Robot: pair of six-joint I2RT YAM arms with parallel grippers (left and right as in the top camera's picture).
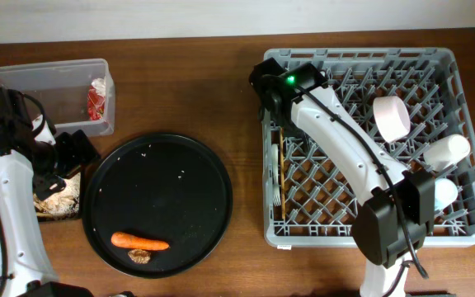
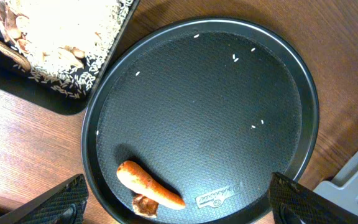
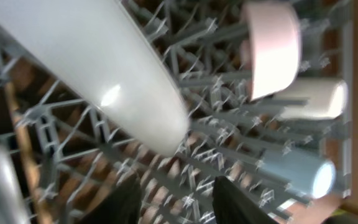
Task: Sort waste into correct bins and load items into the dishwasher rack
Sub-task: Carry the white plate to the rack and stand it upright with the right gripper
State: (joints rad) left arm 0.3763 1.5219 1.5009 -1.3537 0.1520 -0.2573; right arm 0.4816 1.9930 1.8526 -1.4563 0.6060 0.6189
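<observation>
An orange carrot [image 1: 138,241] [image 2: 149,184] and a small brown morsel [image 1: 140,256] [image 2: 144,205] lie at the front of the large round black tray [image 1: 196,165]. My left gripper [image 1: 77,153] [image 2: 179,211] is open and empty, hovering above that tray's edge. The shallow black tray [image 1: 44,213] [image 2: 61,102] holds beige food scraps [image 2: 55,43]. The clear tub [image 1: 48,82] holds the red-and-white wrapper [image 1: 97,101]. The grey dishwasher rack [image 1: 369,239] holds a small pale pink bowl [image 1: 392,117] [image 3: 272,50], a white cup [image 1: 449,151] [image 3: 316,99] and a light blue cup [image 1: 445,194] [image 3: 297,174]. My right gripper [image 1: 269,89] [image 3: 182,202] is open above the rack's back left.
Chopsticks and a fork [image 1: 280,177] stand along the rack's left side. A large smooth white shape [image 3: 104,74] fills the upper left of the right wrist view; I cannot tell whether it is the plate or my arm. Grains dot the round tray.
</observation>
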